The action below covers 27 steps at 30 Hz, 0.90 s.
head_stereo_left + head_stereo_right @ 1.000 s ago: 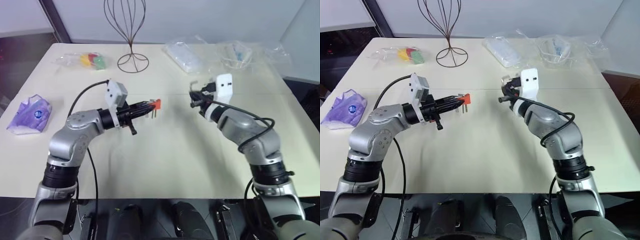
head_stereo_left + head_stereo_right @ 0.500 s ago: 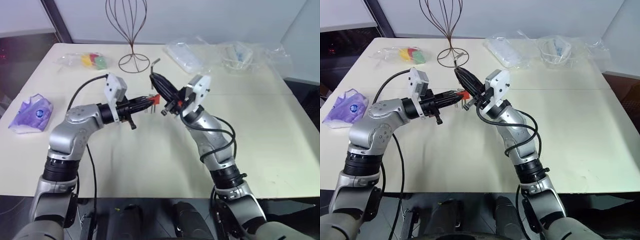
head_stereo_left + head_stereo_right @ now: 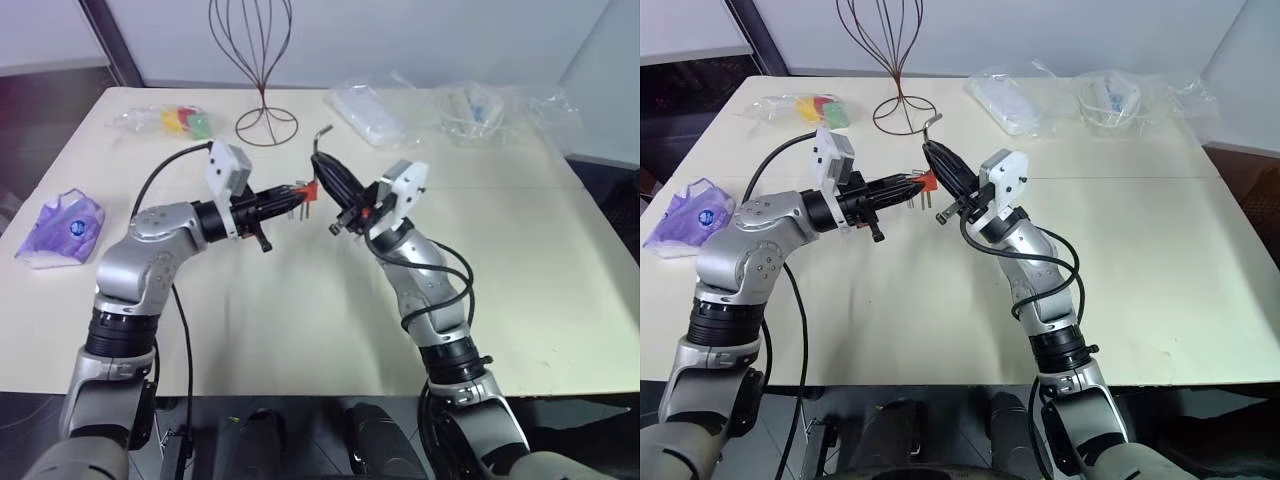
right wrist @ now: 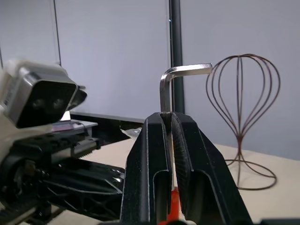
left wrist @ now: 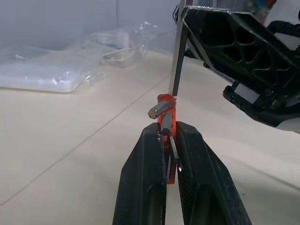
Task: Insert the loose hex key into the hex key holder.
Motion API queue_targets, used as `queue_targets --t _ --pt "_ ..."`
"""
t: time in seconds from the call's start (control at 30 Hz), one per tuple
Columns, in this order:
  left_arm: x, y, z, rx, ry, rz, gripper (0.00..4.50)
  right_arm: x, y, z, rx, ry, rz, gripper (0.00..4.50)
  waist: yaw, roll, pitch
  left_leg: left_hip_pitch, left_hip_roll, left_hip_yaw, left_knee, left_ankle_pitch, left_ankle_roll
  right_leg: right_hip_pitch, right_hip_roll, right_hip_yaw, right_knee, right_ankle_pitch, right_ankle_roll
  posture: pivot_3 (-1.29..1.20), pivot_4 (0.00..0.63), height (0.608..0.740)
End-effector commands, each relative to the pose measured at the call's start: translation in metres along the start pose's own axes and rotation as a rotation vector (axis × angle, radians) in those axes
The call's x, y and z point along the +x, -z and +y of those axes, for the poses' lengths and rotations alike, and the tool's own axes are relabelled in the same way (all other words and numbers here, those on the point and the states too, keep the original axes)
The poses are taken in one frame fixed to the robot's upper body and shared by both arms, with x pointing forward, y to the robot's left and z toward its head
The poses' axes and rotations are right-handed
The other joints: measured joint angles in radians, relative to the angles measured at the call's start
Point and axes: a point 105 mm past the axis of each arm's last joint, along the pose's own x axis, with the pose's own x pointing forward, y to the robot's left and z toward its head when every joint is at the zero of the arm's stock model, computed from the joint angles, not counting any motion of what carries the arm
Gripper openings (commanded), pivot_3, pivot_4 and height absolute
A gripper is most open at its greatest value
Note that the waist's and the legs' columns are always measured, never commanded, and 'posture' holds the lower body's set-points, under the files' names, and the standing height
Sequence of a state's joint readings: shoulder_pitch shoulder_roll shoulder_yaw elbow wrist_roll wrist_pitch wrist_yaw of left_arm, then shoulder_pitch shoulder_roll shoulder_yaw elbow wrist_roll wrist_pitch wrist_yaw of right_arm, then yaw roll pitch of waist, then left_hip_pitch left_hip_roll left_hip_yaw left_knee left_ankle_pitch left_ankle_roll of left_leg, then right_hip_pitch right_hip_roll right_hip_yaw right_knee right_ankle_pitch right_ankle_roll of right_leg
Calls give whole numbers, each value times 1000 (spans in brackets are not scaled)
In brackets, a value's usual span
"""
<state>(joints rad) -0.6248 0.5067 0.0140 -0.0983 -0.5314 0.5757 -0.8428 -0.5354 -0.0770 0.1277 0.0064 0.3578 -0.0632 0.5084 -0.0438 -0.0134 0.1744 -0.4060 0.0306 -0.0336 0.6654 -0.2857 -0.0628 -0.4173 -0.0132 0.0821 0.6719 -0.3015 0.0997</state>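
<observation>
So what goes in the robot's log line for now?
left gripper: shut on hex key holder | right gripper: shut on loose hex key | key at holder

No text, label, brand, number or sign can be read anywhere; the purple packet (image 3: 58, 228) at 9 o'clock carries a round mark, too small to read.

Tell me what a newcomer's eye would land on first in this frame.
Mid-table, above the surface, the two grippers meet: the left gripper is shut on the red hex key holder, the right gripper shut on the loose hex key, its long end at the holder. Behind stands a wire stand.
</observation>
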Motion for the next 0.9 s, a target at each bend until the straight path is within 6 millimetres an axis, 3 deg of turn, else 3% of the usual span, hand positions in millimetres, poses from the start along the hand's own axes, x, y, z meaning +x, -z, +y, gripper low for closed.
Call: queue_targets --t 0.03,0.9 --pt "0 -14 0 45 2 -40 0 2 -12 -2 -25 -2 -37 32 0 0 0 0 0 0 0 0 0 0 0 0 0 0 0 0 150 740" --pt "3 -8 -7 25 21 -33 0 13 -22 8 -27 -45 -63 32 0 0 0 0 0 0 1 0 -1 -3 0 0 8 0 0 0 150 740"
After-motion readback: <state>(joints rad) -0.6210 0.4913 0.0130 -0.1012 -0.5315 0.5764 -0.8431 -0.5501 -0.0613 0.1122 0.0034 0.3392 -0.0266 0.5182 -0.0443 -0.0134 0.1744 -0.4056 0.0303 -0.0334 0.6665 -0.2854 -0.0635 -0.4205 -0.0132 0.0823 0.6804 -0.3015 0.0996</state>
